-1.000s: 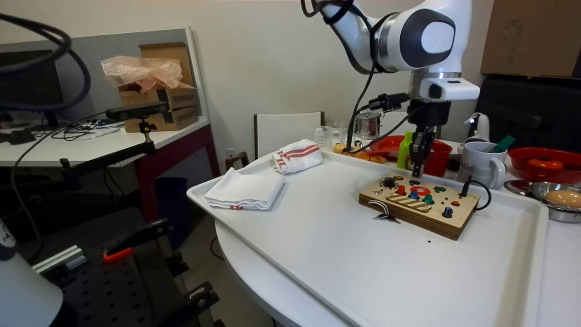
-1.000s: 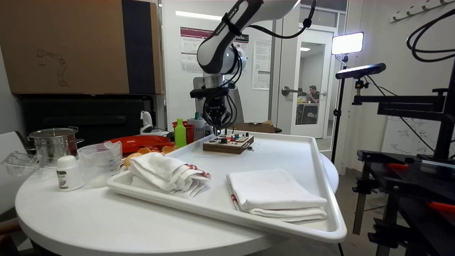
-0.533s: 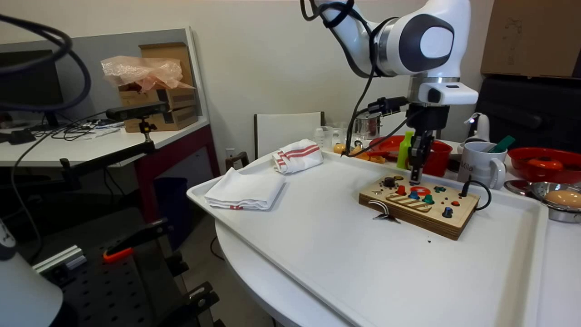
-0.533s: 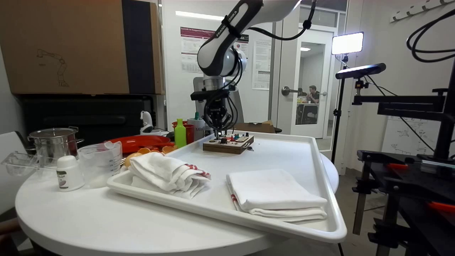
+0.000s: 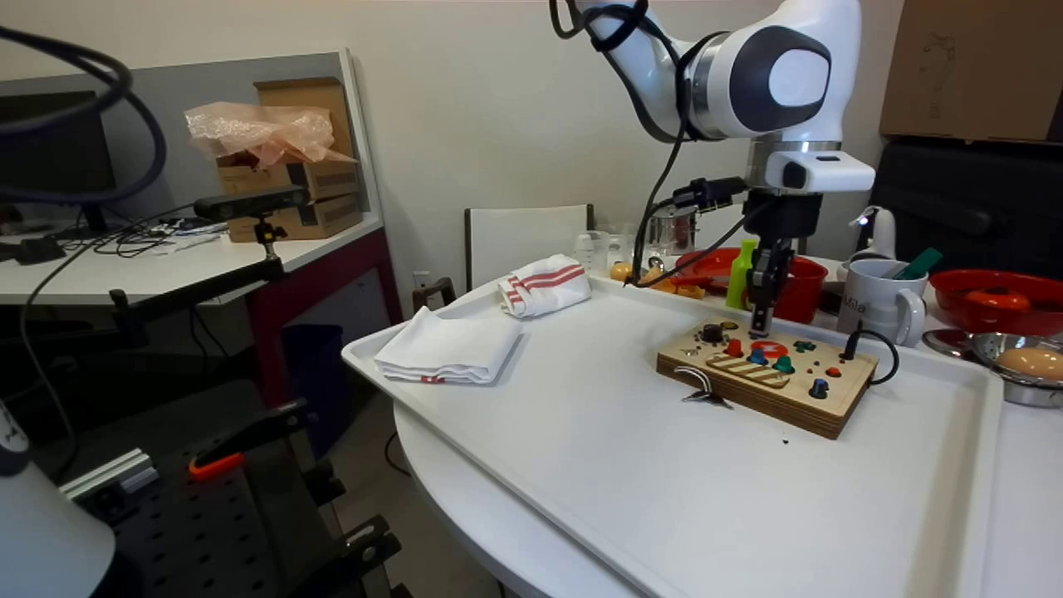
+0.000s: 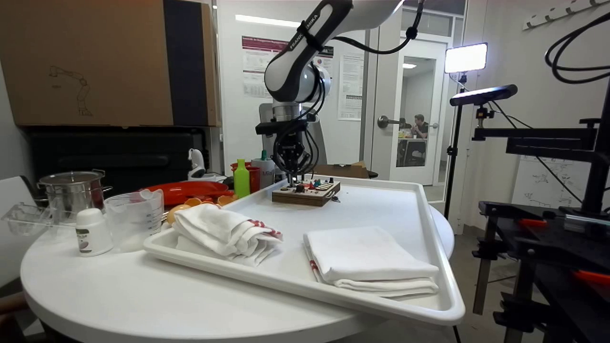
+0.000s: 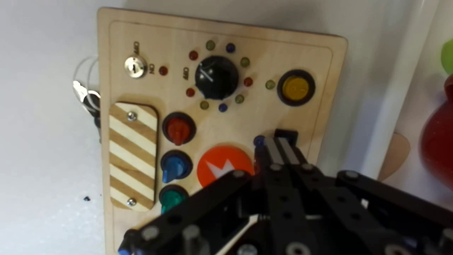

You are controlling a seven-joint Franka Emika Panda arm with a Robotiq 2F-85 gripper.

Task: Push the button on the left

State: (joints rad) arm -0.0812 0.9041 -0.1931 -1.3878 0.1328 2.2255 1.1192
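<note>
- Gripper [image 7: 281,150]: cut by bottom of wrist view, hides part of button box [image 7: 233,124] nr far edge of table [image 6: 143,295]; contact unclear.
- Red button [image 7: 221,162], green knob [image 7: 171,198]: part-covered by gripper.
- Keys [image 7: 90,101]: partly hid. behind box, wrist view.
- Red cup [image 7: 440,145], far edge: cut off, RH side of wrist view.
- Robot arm [image 5: 768,79]: cropped at top, both exterior views.
- White bottle [image 6: 93,231], left table edge in an exterior view: label [image 6: 84,239] too sm. to read.
- Speck [image 5: 786,442] on tray [image 5: 648,465]: too tiny to ID.

The button [image 7: 295,88] is yellow, the dial [image 7: 216,79] black, the plate [image 7: 133,156] (striped diagonally) brown and cream.
</note>
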